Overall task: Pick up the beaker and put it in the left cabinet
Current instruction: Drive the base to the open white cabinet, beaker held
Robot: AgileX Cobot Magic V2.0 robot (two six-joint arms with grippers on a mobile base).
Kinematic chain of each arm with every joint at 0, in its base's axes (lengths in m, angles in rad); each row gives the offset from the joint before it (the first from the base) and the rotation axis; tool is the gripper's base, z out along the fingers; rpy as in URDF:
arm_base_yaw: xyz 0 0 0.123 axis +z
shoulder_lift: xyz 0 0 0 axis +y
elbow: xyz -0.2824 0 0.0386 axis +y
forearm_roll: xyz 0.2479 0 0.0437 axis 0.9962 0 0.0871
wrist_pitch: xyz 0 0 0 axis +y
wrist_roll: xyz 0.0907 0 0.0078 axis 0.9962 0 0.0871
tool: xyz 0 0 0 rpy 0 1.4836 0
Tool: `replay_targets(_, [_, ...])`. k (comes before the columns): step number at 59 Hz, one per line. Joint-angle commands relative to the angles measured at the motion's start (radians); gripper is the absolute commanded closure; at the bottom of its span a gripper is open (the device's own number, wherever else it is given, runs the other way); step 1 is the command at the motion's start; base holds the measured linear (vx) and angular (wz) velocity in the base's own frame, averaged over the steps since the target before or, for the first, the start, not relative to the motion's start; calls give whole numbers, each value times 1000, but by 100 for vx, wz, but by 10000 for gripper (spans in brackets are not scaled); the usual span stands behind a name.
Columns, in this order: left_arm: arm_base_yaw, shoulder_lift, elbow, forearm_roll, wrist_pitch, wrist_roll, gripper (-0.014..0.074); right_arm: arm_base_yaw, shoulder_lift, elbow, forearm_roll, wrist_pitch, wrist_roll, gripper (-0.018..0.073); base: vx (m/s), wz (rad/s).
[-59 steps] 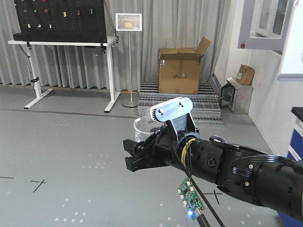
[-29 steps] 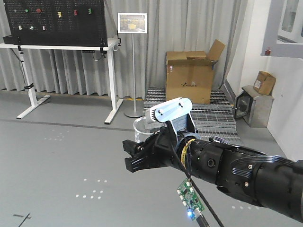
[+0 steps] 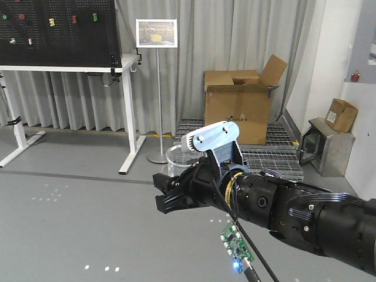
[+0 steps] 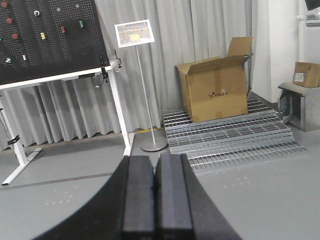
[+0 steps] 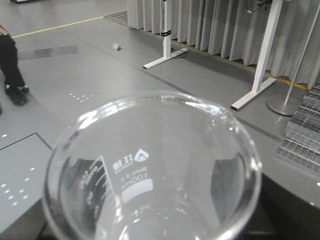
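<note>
The right gripper (image 3: pixel 160 192) clamps the beaker (image 5: pixel 150 170), rim up, above the floor (image 3: pixel 70 223); the left gripper (image 4: pixel 156 162) is closed on nothing. A small metal cabinet shows at the right, so I'd carry the beaker level and slowly towards it.

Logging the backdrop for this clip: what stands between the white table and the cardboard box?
A sign stand on a round base; the left wrist view shows it between the table and the cardboard box.

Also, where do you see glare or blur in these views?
Right wrist view: the beaker fills the frame, bright glare along its rim, its printing faint. Left wrist view: the left gripper, jaws together, looks dark and soft; the background sharp.
</note>
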Motion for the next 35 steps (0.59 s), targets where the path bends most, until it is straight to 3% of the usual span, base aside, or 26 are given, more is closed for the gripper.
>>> replay_targets(1, [-1,-19,16,-3,-75,-3,595,-3,-52,-30,6,-41,1,561,62,-5])
replay_targets(35, [-1,-19,16,-3,-75,-3,595,-3,-52,-30,6,-42,1,561,61,-2])
